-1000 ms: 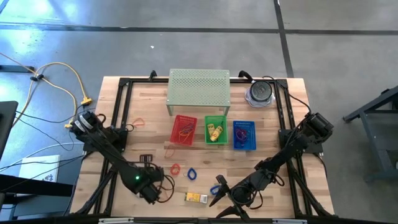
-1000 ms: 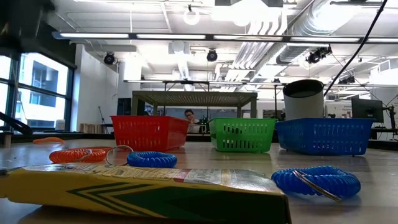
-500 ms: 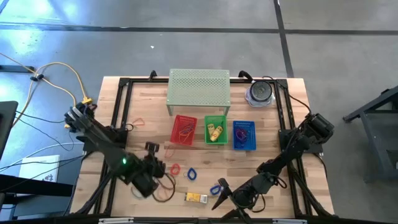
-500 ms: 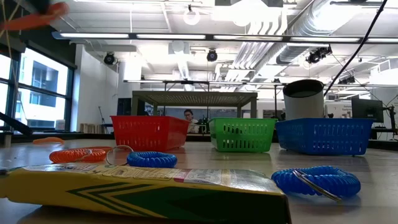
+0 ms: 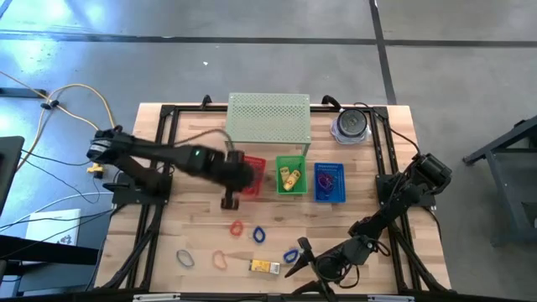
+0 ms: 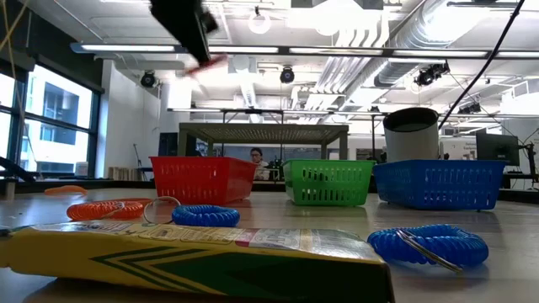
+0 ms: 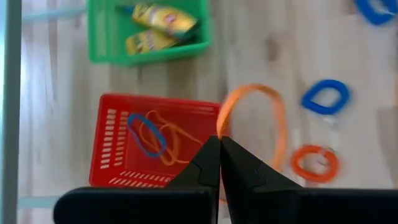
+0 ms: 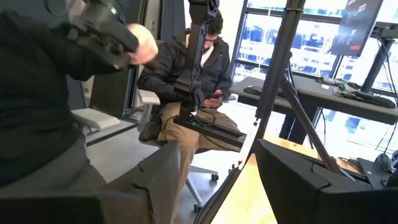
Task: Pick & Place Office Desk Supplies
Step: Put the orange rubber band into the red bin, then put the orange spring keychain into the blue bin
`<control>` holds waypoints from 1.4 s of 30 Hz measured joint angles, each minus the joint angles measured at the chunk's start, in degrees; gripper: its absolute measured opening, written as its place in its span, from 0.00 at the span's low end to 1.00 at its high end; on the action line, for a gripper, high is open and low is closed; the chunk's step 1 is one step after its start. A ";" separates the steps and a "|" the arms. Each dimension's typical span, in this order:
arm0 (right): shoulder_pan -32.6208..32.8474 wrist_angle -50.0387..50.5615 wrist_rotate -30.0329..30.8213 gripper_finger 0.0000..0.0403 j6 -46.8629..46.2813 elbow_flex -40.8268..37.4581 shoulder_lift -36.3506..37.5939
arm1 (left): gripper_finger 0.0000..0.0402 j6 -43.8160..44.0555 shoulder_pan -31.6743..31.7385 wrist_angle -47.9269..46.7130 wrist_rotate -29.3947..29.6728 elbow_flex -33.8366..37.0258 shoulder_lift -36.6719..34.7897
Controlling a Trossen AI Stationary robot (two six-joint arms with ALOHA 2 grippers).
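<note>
My left gripper (image 5: 245, 183) hangs high over the near edge of the red basket (image 5: 248, 174), shut on a thin orange rubber band (image 7: 252, 118). The low view shows it up at the top (image 6: 189, 25), with the band (image 6: 208, 63) sticking out. The red basket holds orange bands and a blue one. The green basket (image 5: 292, 174) holds yellow boxes. Coil loops (image 5: 237, 227), (image 5: 258, 234), (image 5: 291, 254) and a yellow box (image 5: 265, 267) lie flat on the table. My right gripper (image 5: 296, 264) stands open at the near edge. My left gripper pinches the orange band at one spot on its rim (image 7: 219, 129) between its two shut fingertips. The fingers slant down from the table's left. The loop stays open beyond the tips and hangs clear of the table and the basket.
A blue basket (image 5: 330, 182) stands right of the green one. A green perforated shelf (image 5: 268, 119) and a grey round container (image 5: 351, 124) stand at the far edge. More bands lie at near left (image 5: 185, 257), (image 5: 220, 260). A seated person (image 8: 186, 81) shows beyond the table.
My left gripper has risen from the table's near left and swung toward the far right, to above the red basket, turning as it went. It stays shut, and the orange band has come up with it, lifted clear of the table.
</note>
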State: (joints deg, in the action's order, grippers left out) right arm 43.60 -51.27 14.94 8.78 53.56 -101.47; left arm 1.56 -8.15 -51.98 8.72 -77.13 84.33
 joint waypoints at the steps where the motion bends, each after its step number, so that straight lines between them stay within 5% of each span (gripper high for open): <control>1: 0.04 0.05 0.00 0.49 -0.02 0.00 0.00 | 0.00 -0.06 2.16 1.31 -1.54 1.32 0.00; 11: 0.67 1.43 0.02 0.49 -0.02 0.00 0.00 | 0.00 2.18 15.88 11.48 -9.30 13.16 0.00; 27: 0.50 1.82 3.60 0.49 -0.11 0.00 0.00 | 0.01 6.87 17.57 16.99 -6.72 16.51 3.95; 33: 0.49 2.56 4.32 0.49 0.02 0.00 0.00 | 0.16 7.27 15.55 17.16 -3.92 16.51 4.26; 42: -0.48 10.68 13.82 0.49 0.49 0.00 -0.01 | 0.38 9.88 12.46 13.01 -3.96 13.54 3.11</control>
State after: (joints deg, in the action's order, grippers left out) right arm 43.12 -40.59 28.76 9.26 53.56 -101.48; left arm 11.43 4.32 -38.97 4.76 -63.59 87.45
